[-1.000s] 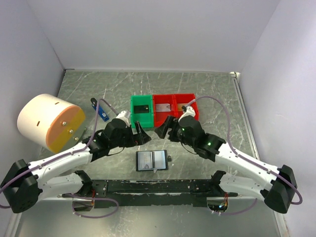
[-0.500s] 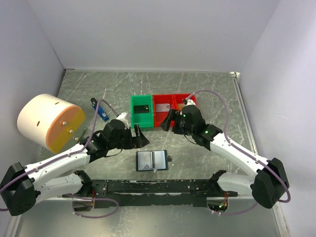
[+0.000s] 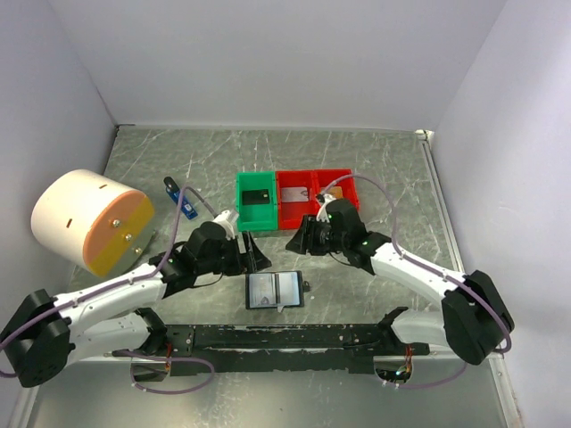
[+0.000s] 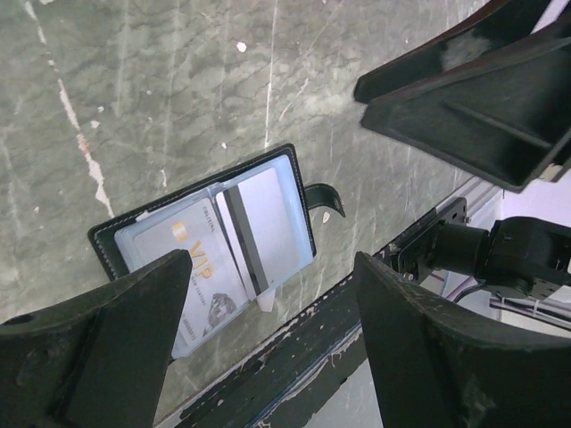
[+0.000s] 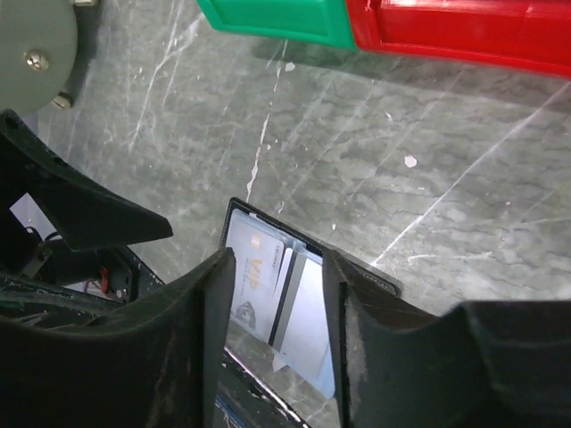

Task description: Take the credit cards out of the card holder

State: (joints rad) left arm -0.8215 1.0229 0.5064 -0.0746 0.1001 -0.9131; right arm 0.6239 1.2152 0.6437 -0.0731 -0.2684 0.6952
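Two credit cards (image 4: pixel 254 227) sit tucked in the clear sleeves of the card holder (image 3: pixel 275 291); it lies open and flat on the counter (image 3: pixel 375 169), near the front edge, between the two arms. One card says VIP; the other is pale with a dark stripe.

The left claw (image 3: pixel 257 248) hangs just behind and above the holder, wide open, holding nothing; the right claw (image 3: pixel 300 235) hangs close by on the other side, its fingers part way apart, holding nothing too.

Behind them stand a green bin (image 3: pixel 239 203) and red bins (image 3: pixel 332 173); a black card (image 3: pixel 259 197) lies in the green one.

I think the step now is reaching down for another card; next, one claw should press the holder flat while the other pinches a card's edge and slides it out.
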